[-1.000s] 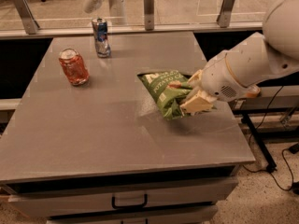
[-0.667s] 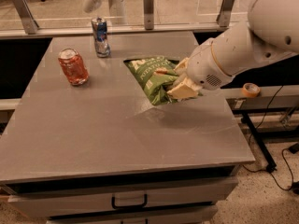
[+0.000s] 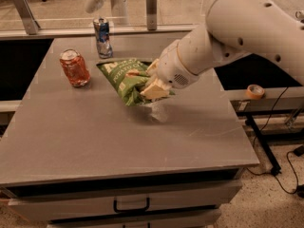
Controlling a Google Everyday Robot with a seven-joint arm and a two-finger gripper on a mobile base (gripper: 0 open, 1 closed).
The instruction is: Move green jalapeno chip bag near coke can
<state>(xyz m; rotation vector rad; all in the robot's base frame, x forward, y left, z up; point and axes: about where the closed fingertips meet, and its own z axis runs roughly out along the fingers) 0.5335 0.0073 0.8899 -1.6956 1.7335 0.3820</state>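
The green jalapeno chip bag (image 3: 122, 77) is held a little above the grey table (image 3: 95, 137), near its back middle. My gripper (image 3: 145, 80) is shut on the bag's right end, with the white arm reaching in from the upper right. The red-orange coke can (image 3: 74, 68) stands upright at the back left, a short gap left of the bag's left corner.
A slimmer blue and silver can (image 3: 102, 38) stands at the table's back edge, just behind the bag. A roll of tape (image 3: 255, 91) lies on a ledge to the right. A drawer with a handle (image 3: 131, 205) sits under the table front.
My gripper has carried the chip bag left and toward the back of the table, closer to the coke can. The cans have not moved.
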